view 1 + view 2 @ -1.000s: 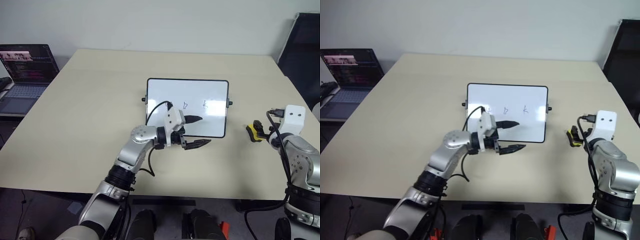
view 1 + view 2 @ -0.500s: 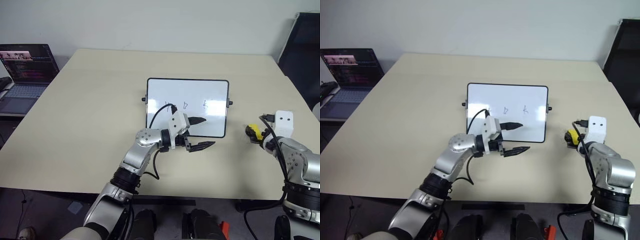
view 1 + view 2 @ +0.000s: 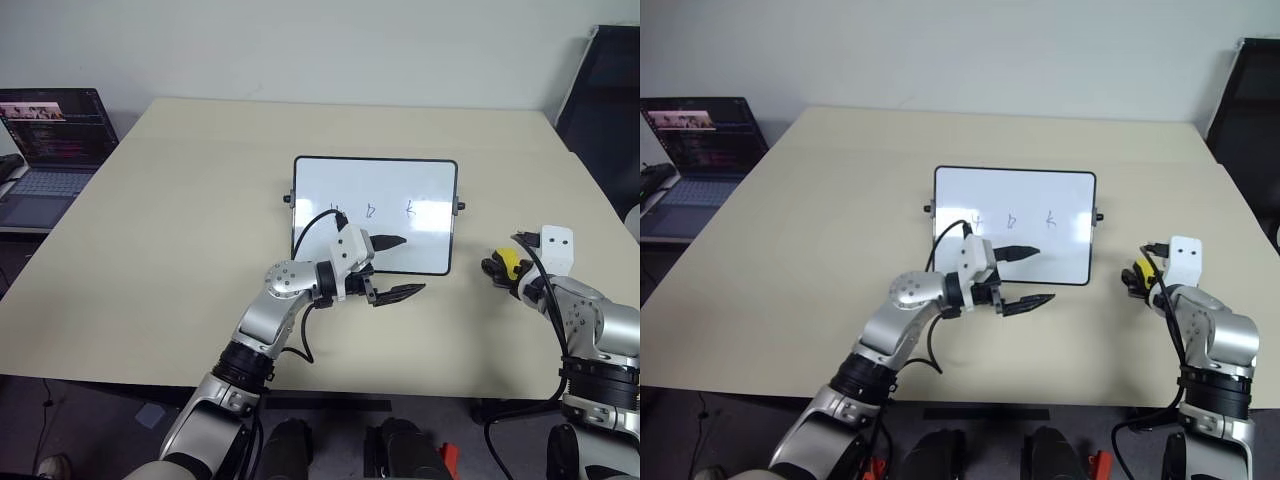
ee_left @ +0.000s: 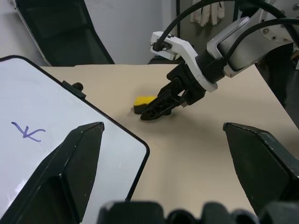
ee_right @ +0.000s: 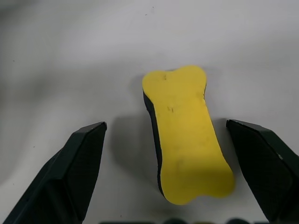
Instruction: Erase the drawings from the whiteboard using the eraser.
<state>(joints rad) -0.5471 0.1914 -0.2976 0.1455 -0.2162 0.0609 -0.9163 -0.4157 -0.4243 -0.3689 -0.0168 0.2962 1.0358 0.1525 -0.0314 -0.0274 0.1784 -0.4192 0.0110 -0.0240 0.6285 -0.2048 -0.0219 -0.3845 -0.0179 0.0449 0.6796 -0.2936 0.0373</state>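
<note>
The whiteboard [image 3: 375,190] stands at the table's middle, with the drawings [image 3: 371,211] in a row across it. My left gripper [image 3: 398,266] hovers open in front of the board's lower edge, pointing right, nothing between its fingers. The eraser [image 3: 512,262], a yellow block on a black base, lies on the table right of the board. My right gripper [image 5: 164,124] is open and low over the eraser [image 5: 187,135], one finger on each side and gaps on both. In the left wrist view the right gripper [image 4: 161,105] tips down right beside the eraser [image 4: 144,101].
An open laptop [image 3: 50,140] sits off the table's far left corner. A black chair [image 3: 610,100] stands at the far right. The bare beige table [image 3: 180,220] stretches around the board, and its front edge runs close under both arms.
My right gripper has sunk and edged forward, so its open fingers now stand on either side of the eraser. The left gripper has held its place in front of the board's lower edge.
</note>
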